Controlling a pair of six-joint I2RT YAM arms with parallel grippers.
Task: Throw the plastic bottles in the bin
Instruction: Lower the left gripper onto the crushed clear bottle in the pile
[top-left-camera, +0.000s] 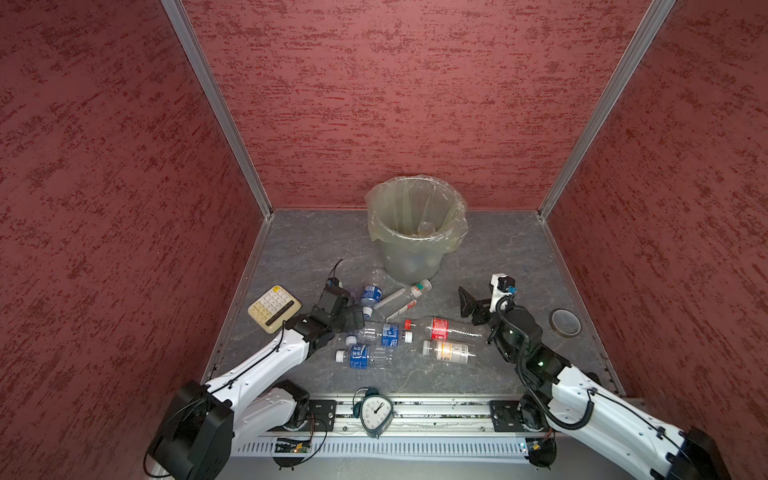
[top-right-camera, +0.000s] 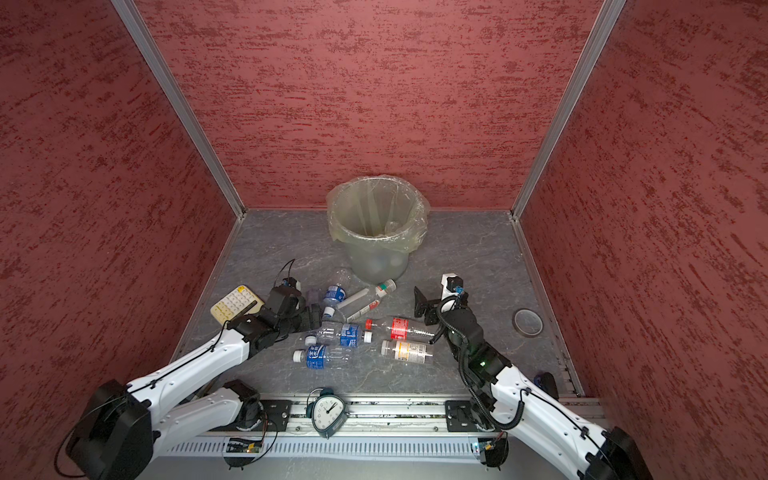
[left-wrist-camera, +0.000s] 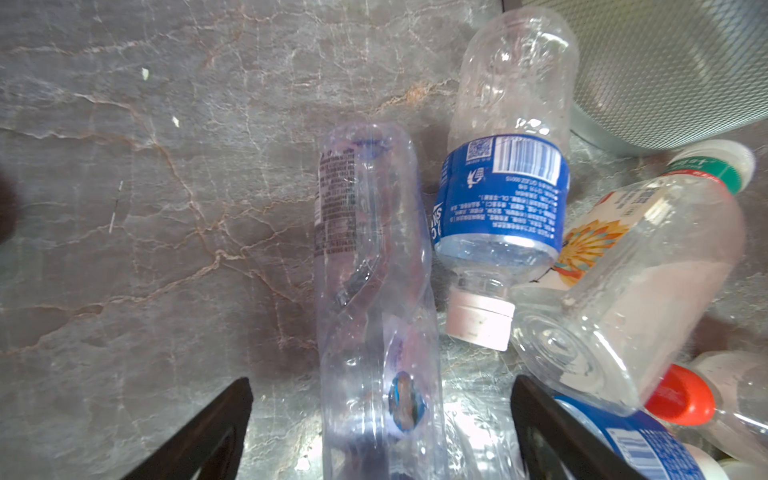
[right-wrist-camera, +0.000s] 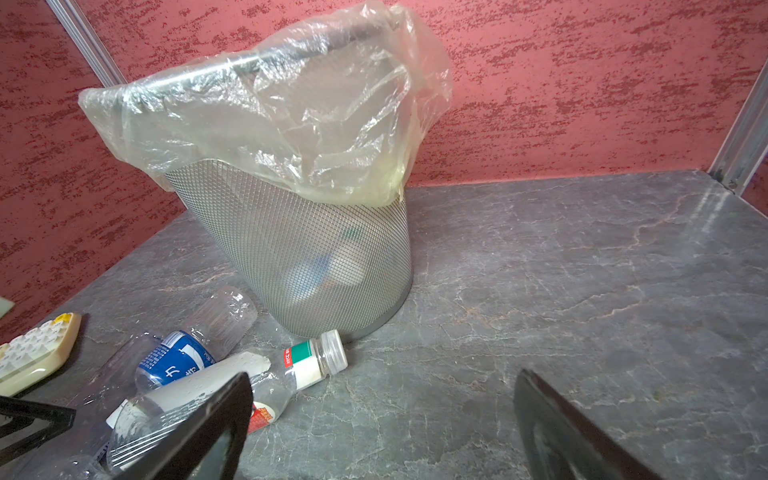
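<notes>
Left gripper (left-wrist-camera: 382, 382) sits low over the grey marbled tabletop (left-wrist-camera: 145, 208), jaws wide, straddling a crushed clear bottle (left-wrist-camera: 374, 291) that lies lengthwise between them. There is a gap on each side and no contact shows. Right gripper (right-wrist-camera: 384, 376) also stands wide and holds nothing, hovering over bare table near the foot of the bin (right-wrist-camera: 299, 257). The bin is grey wire mesh lined with a yellowish bag folded over the rim, and it stands at the back of the table. Blurred bottle shapes show through the mesh, so some are judged already in. The rest lie loose on their sides in front of it: a blue-label bottle (top-left-camera: 371, 291) and a green-banded bottle (top-left-camera: 405, 297) just before the bin, then a red-label bottle (top-left-camera: 440, 328), a white-yellow-label bottle (top-left-camera: 451, 351) and two more blue-label ones (top-left-camera: 384, 334) (top-left-camera: 359, 357) nearer the arms. A cream calculator (top-left-camera: 274, 307), an alarm clock (top-left-camera: 376, 411) and a tape roll (top-left-camera: 565, 322) are off to the sides and no part of the job. Handling judgement: the bottles look empty, so very light. The walls are thin and will buckle under a squeeze; the skin is smooth and the round ones are apt to roll or squirt out sideways. The crushed one is already flattened and creased, so it should roll less but give more. The best hold is probably across the mid-body or the label band, where the pads get flat purchase, not at the tapered neck. The neighbouring blue-label bottle lies just beside it, so the closing jaw may nudge it.
</notes>
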